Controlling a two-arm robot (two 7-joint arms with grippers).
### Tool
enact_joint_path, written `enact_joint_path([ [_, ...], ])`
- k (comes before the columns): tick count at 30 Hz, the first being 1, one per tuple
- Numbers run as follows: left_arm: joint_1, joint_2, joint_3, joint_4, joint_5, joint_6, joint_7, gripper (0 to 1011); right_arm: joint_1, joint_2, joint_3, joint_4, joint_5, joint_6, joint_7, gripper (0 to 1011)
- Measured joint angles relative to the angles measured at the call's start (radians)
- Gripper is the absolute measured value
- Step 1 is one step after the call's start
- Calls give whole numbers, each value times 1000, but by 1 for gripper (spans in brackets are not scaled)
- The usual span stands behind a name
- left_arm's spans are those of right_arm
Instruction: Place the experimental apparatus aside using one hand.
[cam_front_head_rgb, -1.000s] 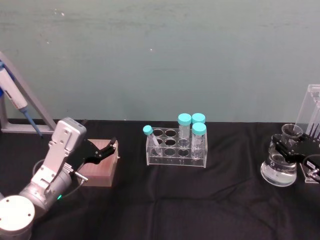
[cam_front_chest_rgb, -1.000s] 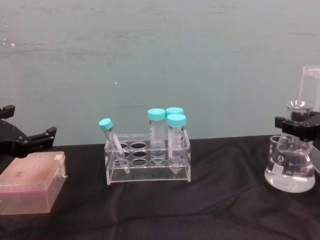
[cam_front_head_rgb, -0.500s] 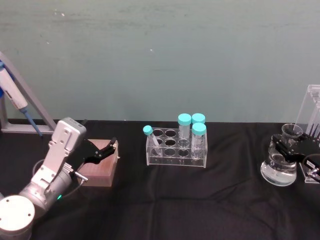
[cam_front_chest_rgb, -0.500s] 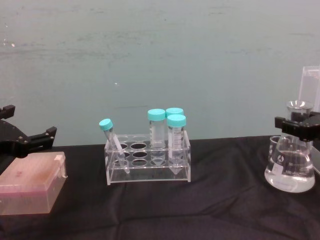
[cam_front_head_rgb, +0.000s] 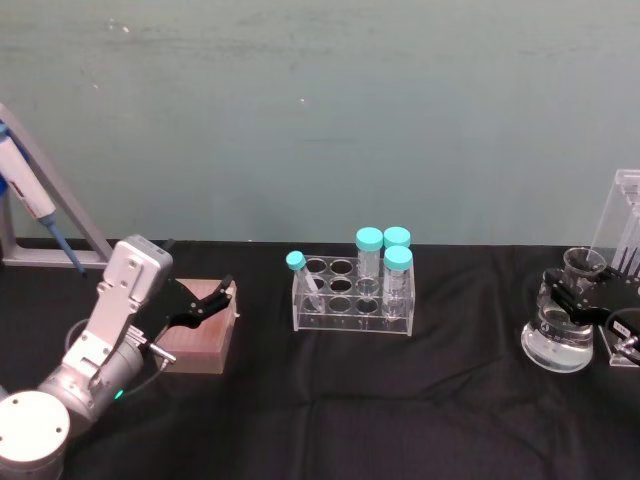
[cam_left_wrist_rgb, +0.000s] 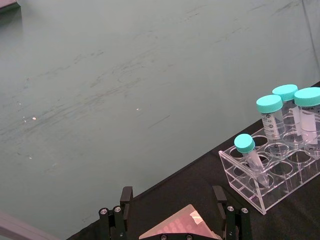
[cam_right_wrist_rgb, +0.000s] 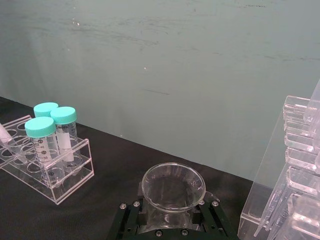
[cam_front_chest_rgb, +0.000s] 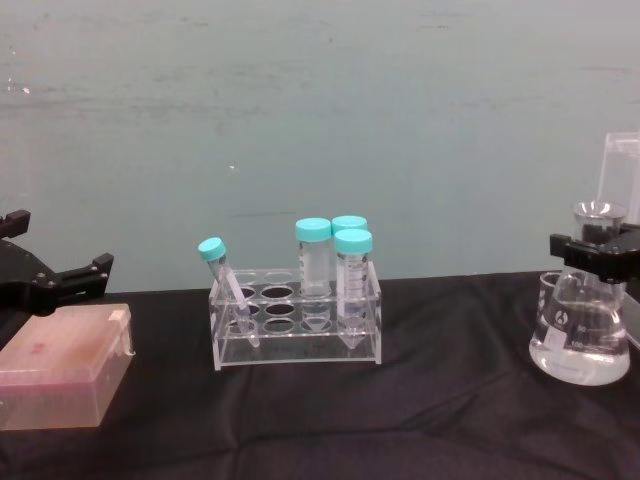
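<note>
Right gripper (cam_front_head_rgb: 578, 290) clamped on conical flask (cam_front_chest_rgb: 583, 335) neck beside pipette stand (cam_right_wrist_rgb: 295, 175); tube rack (cam_front_head_rgb: 352, 295) well apart; left gripper (cam_front_head_rgb: 205, 303) spread above pink box (cam_front_chest_rgb: 62, 365).

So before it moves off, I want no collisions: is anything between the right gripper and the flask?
Nothing visible. The right gripper is already closed around the neck of the flask, which stands on the table. The pipette stand rises just behind it; the tube rack stands well off to its left.
</note>
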Motion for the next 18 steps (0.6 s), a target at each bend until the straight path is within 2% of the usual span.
enact_joint_path([
  [6, 0, 0, 0, 0, 0, 0, 0, 1000, 0, 0, 0, 0, 0, 0, 0, 453],
  [18, 0, 0, 0, 0, 0, 0, 0, 1000, -1, 0, -2, 2, -1, 3, 0, 835],
])
